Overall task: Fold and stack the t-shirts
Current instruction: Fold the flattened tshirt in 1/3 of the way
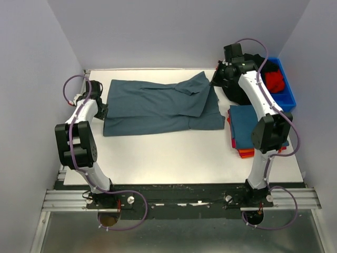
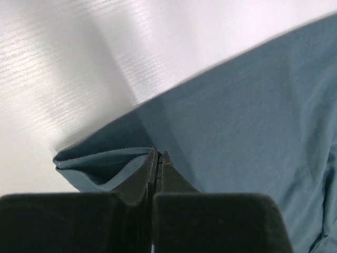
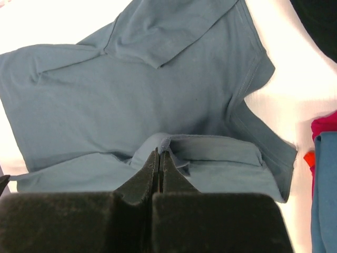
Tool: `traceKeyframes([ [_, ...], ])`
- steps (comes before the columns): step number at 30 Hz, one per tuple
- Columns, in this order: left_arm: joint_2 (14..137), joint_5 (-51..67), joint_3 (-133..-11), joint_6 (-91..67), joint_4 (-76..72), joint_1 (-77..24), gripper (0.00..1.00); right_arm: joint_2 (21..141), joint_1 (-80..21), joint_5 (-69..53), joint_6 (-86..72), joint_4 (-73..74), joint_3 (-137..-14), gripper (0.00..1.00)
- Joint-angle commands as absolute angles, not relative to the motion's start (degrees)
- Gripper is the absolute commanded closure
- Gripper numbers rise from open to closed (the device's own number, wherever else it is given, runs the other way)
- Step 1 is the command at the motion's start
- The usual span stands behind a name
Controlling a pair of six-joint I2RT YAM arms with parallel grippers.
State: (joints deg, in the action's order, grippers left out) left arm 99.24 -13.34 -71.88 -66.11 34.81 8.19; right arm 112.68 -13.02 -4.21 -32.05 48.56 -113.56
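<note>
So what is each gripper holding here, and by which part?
Both hold the teal shirt: left gripper pinches its folded left edge, right gripper a bunched fold at its right end.

**Covered and cut off**

Seen from above, the right arm (image 1: 258, 97) covers part of the folded stack (image 1: 241, 129) and of the black t-shirt (image 1: 231, 95); the stack's lower layers show only thin edges. In the left wrist view the teal-blue t-shirt (image 2: 253, 121) is blurred and runs off the right and bottom edges.

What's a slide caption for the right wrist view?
Right pincer pinching a fold of the teal-blue t-shirt on the table.
</note>
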Motion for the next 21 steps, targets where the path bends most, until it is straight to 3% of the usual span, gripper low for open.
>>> traceKeyframes([
  [1,99.9,-10.5,-72.2,-67.1,31.7,9.8,1.0,116.9,-12.3,-4.6,-30.7,53.1,-119.3,0.99],
  [21,103.5,-8.7,-76.2,-66.2,27.9,9.9,1.0,120.8,-8.2,-5.6,-30.9,53.0,-122.7,0.99],
])
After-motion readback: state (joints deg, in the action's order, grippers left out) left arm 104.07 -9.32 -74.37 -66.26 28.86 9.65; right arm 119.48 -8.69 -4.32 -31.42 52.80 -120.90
